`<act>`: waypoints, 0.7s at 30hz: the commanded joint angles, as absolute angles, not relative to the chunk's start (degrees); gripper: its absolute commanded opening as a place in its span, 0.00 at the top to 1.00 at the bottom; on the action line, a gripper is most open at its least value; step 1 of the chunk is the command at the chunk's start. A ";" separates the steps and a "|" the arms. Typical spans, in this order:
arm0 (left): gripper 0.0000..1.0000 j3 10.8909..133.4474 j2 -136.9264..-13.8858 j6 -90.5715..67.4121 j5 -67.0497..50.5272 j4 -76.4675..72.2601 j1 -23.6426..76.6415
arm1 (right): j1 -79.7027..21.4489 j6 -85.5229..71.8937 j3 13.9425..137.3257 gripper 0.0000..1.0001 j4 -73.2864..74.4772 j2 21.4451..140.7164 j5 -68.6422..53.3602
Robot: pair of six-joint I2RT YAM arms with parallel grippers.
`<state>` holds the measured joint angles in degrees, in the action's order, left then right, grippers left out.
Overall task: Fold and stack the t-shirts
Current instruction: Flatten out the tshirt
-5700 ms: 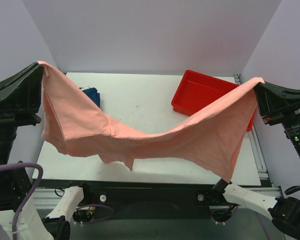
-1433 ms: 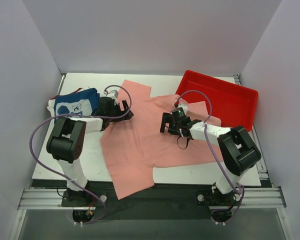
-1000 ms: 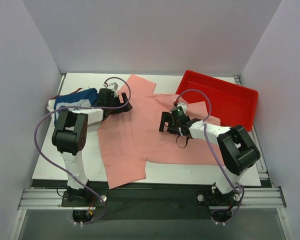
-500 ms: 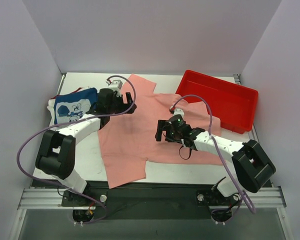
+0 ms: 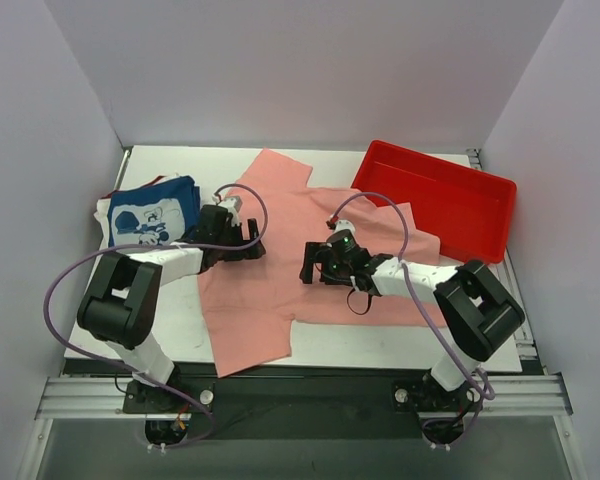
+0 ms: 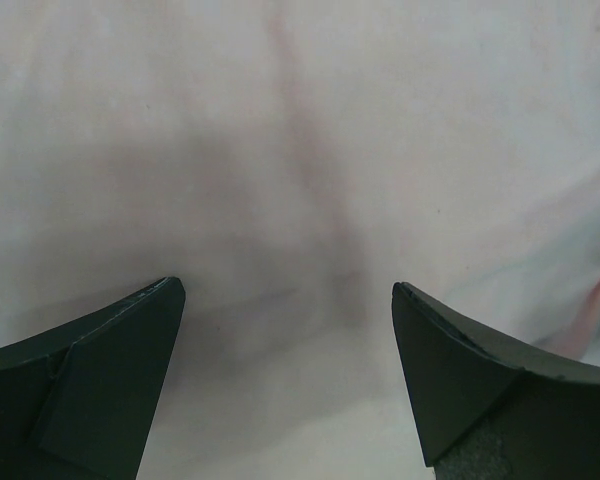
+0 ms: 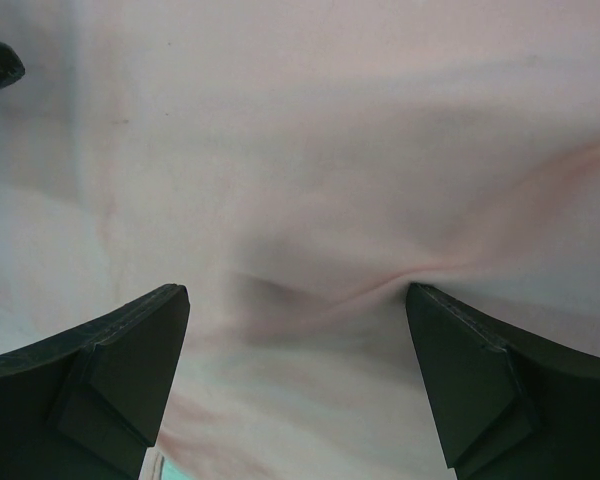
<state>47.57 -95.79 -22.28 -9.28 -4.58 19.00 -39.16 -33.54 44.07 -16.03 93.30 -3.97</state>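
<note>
**Loose cloth could bunch or slip**

The left gripper and right gripper hover empty, jaws spread wide, over the salmon-pink t-shirt. The shirt lies skewed left of the red tray, one sleeve just beside it. A shallow pinch may catch only a wrinkle. A pull may drag the corner farthest from the tray off the table.

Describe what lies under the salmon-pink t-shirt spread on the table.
The white table shows around the salmon-pink t-shirt, so the shirt lies on it, its near corner hanging past the front edge. Anything else beneath is covered by the cloth and cannot be seen.
</note>
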 commanded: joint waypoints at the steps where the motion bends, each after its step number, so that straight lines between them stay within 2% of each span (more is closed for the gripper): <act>1: 0.03 50.36 -99.39 -22.06 -10.28 -5.01 17.05 | -39.64 -33.49 45.96 0.05 -14.86 95.36 -3.61; 16: 0.03 66.61 -114.60 -19.60 -12.92 -2.73 15.47 | -36.30 -32.17 54.04 0.04 -8.79 101.95 -2.55; 21: 0.03 70.58 -112.95 -18.81 -9.24 -0.88 16.17 | -34.54 -30.68 56.95 0.04 -8.61 102.13 -5.18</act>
<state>68.71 -113.40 -20.36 -11.90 -4.64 15.81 -35.70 -32.49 54.78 -12.14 101.43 -4.10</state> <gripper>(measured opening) 0.972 0.959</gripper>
